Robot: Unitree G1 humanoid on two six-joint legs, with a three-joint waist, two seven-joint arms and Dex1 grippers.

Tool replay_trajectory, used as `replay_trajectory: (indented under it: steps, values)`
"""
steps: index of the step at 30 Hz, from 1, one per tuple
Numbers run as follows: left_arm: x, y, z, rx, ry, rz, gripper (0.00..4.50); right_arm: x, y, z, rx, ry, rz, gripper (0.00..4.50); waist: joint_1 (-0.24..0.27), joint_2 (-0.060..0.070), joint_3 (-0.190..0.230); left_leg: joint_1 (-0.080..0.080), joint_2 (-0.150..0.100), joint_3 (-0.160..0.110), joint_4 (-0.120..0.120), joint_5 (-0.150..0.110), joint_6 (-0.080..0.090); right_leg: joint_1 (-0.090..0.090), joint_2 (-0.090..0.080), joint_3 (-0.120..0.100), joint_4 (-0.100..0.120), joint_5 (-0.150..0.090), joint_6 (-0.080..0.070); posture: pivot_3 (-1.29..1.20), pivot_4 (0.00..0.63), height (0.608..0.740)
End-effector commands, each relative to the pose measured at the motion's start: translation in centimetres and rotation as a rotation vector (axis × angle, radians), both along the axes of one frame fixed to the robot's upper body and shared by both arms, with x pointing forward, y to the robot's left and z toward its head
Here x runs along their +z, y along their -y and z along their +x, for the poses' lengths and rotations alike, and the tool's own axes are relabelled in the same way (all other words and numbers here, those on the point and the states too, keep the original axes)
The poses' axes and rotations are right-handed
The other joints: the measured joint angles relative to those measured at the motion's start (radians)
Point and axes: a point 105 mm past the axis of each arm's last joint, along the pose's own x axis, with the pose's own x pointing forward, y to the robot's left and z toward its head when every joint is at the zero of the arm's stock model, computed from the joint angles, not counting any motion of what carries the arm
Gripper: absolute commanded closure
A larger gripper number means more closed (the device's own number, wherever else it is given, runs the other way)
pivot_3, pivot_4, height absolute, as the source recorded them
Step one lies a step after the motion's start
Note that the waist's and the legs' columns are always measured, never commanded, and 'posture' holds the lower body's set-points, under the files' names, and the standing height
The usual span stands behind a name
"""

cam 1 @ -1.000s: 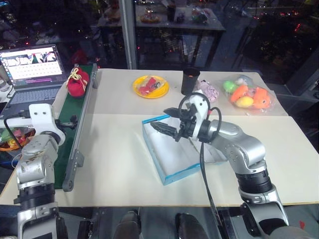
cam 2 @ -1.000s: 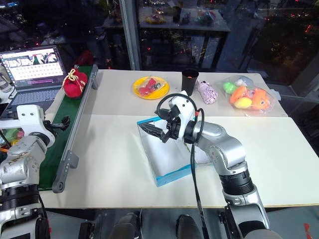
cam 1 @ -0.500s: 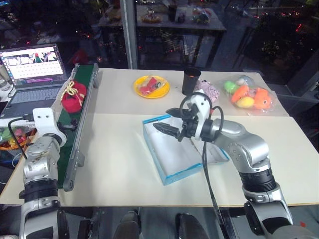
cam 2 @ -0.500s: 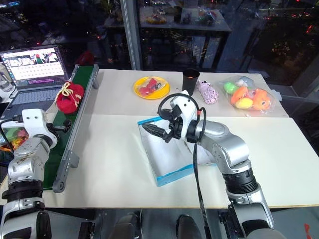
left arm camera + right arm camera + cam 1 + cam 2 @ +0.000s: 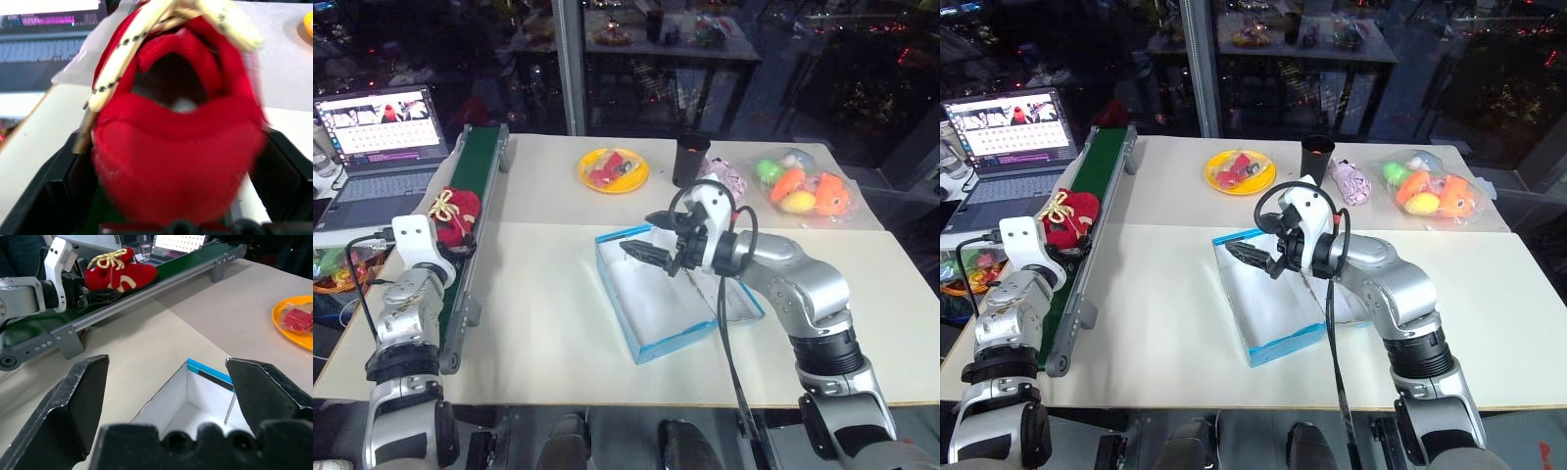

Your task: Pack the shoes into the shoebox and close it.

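On the green conveyor belt (image 5: pixel 480 171) at about 9 o'clock of the table, the pair of small soft red fabric shoes with yellow-gold laces (image 5: pixel 456 212) sits right at the left gripper (image 5: pixel 98 293). Left wrist view has the red shoes between the two black fingers, one finger on each side; cannot tell whether the pads press the fabric yet, so a firm hold is unconfirmed. Jaws still wide open around the pair.

Light blue rectangular cardboard shoebox, white inside (image 5: pixel 612 277), lies open near table centre, empty, well apart from the shoes. Right gripper (image 5: pixel 641 251) hovers over the box's 11 o'clock corner, fingers spread wide, holding nothing.

Handling judgement: shoes look light, soft and squashy, not fragile, not slippery; fabric will give under the fingers, laces could snag or dangle. Best hold is probably across both bodies at the middle so the pair comes up as one; a pinch on the laces alone would likely let them swing. Box is thin card, likely to slide if nudged.

Clutter at 12 to 2 o'clock: yellow plate (image 5: pixel 613 169), black cup (image 5: pixel 688 160), bag of toy fruit (image 5: pixel 798 190). Laptop (image 5: pixel 382 132) beyond the belt at 10 o'clock.
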Motion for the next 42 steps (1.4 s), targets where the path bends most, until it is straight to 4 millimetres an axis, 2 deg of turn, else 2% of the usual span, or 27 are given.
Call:
replay_trajectory:
  steps: [1, 3, 4, 7, 9, 10, 12, 13, 14, 16, 18, 21, 28, 35, 41, 42]
  values:
    - [1.3, 0.7, 0.8, -0.020, 0.046, -0.044, 1.74, 2.1, 0.3, -0.1, -0.009, 0.072, 0.004, 0.00, 0.003, 0.000, 0.000, 0.000, 0.000, 0.000, 0.000, 0.000, 0.000, 0.000, 0.000, 0.000, 0.000, 0.000, 0.000, 0.00, 0.150, 0.736]
    - [2.3, 1.2, 1.3, -0.033, 0.077, -0.049, 1.89, 2.2, 0.4, -0.1, -0.014, 0.075, 0.002, 0.00, 0.007, 0.000, 0.000, 0.000, 0.000, 0.000, 0.000, 0.000, -0.001, 0.000, 0.000, 0.000, 0.001, 0.000, 0.000, 0.00, 0.150, 0.736]
    - [3.3, 1.9, 1.7, -0.053, 0.114, -0.044, 1.89, 2.4, 0.4, -0.1, -0.017, 0.077, 0.006, 0.00, 0.009, 0.000, 0.000, 0.000, 0.000, 0.000, 0.000, 0.000, -0.001, 0.000, 0.000, 0.000, 0.001, 0.000, 0.000, 0.00, 0.150, 0.736]
    - [7.8, 4.7, 2.4, -0.157, 0.272, -0.019, 1.89, 3.6, 0.6, 0.0, -0.034, 0.073, 0.086, 0.00, 0.015, -0.001, 0.000, -0.001, 0.000, 0.000, 0.000, 0.001, -0.001, 0.000, 0.000, -0.001, 0.000, 0.000, 0.000, 0.00, 0.150, 0.736]
    - [10.8, 7.3, 2.6, -0.257, 0.370, -0.017, 1.89, 5.2, 0.8, 0.4, -0.056, 0.057, 0.211, 0.00, 0.015, -0.002, 0.001, -0.003, 0.000, 0.000, 0.000, 0.001, -0.001, -0.001, 0.000, -0.001, -0.001, 0.001, 0.001, 0.00, 0.150, 0.736]
    - [13.2, 9.6, 2.5, -0.342, 0.446, -0.034, 1.89, 6.6, 1.1, 1.0, -0.085, 0.030, 0.325, 0.00, 0.015, -0.003, 0.002, -0.004, 0.000, 0.000, 0.001, 0.002, 0.000, -0.001, 0.000, -0.001, -0.001, 0.001, 0.001, 0.00, 0.150, 0.736]
    - [16.5, 13.7, 1.9, -0.495, 0.552, -0.058, 1.89, 8.3, 1.7, 1.9, -0.124, -0.056, 0.523, 0.00, 0.016, -0.005, 0.003, -0.005, 0.000, 0.000, 0.000, 0.005, 0.005, -0.002, 0.000, -0.001, -0.002, 0.001, 0.002, 0.00, 0.150, 0.736]
    - [17.7, 15.8, 1.4, -0.571, 0.585, -0.077, 1.89, 8.8, 2.0, 2.5, -0.142, -0.124, 0.622, 0.00, 0.017, -0.005, 0.003, -0.006, 0.000, 0.000, 0.001, 0.006, 0.005, -0.002, 0.000, -0.001, -0.002, 0.002, 0.002, 0.00, 0.150, 0.736]
    - [18.3, 17.0, 1.1, -0.614, 0.599, -0.087, 1.89, 9.0, 2.1, 2.8, -0.152, -0.172, 0.679, 0.00, 0.017, -0.005, 0.003, -0.006, 0.000, -0.001, 0.001, 0.006, 0.005, -0.001, 0.000, -0.001, -0.002, 0.002, 0.003, 0.00, 0.150, 0.736]
    - [18.8, 19.5, 0.5, -0.695, 0.597, -0.099, 1.89, 9.2, 2.9, 3.9, -0.190, -0.289, 0.828, 0.00, 0.013, -0.004, 0.002, -0.006, 0.000, -0.001, 0.001, 0.006, 0.006, 0.001, 0.000, -0.001, -0.005, 0.002, 0.003, 0.00, 0.150, 0.736]
    - [18.9, 23.1, -0.8, -0.827, 0.585, -0.100, 1.89, 9.1, 4.1, 4.8, -0.224, -0.379, 0.948, 0.00, 0.009, -0.004, 0.002, -0.004, 0.000, -0.001, 0.000, 0.006, 0.008, 0.002, 0.000, -0.001, -0.005, 0.002, 0.004, 0.00, 0.150, 0.736]
    - [18.7, 25.6, -2.0, -0.918, 0.571, -0.099, 1.89, 9.7, 4.8, 4.9, -0.222, -0.429, 1.036, 0.00, 0.003, -0.003, 0.003, -0.004, 0.000, -0.001, -0.001, 0.007, 0.009, 0.001, 0.000, -0.001, -0.005, 0.002, 0.004, 0.00, 0.150, 0.736]
    - [17.7, 28.1, -2.5, -1.025, 0.508, -0.130, 1.89, 10.9, 4.6, 4.0, -0.207, -0.427, 1.079, 0.00, -0.030, -0.003, 0.003, -0.005, 0.000, -0.002, -0.001, 0.008, 0.011, -0.001, 0.002, 0.000, -0.003, 0.002, 0.004, 0.00, 0.150, 0.736]
    - [17.2, 28.9, -2.6, -1.048, 0.488, -0.138, 1.89, 11.7, 4.3, 3.4, -0.196, -0.388, 1.066, 0.00, -0.035, -0.003, 0.003, -0.005, 0.000, -0.002, 0.000, 0.009, 0.013, 0.000, 0.001, 0.000, -0.003, 0.003, 0.004, 0.00, 0.150, 0.736]
    - [16.8, 29.9, -3.1, -1.083, 0.474, -0.144, 1.89, 11.1, 3.6, 3.6, -0.214, -0.376, 1.003, 0.00, -0.034, -0.002, 0.003, -0.005, 0.000, -0.002, 0.000, 0.009, 0.013, 0.000, 0.001, 0.000, -0.004, 0.003, 0.004, 0.00, 0.150, 0.736]
    - [16.9, 30.0, -3.1, -1.084, 0.474, -0.145, 1.89, 10.9, 3.7, 3.6, -0.221, -0.375, 1.000, 0.50, -0.034, -0.002, 0.003, -0.005, 0.000, -0.002, 0.000, 0.009, 0.013, 0.000, 0.001, 0.000, -0.004, 0.003, 0.004, 0.00, 0.150, 0.736]
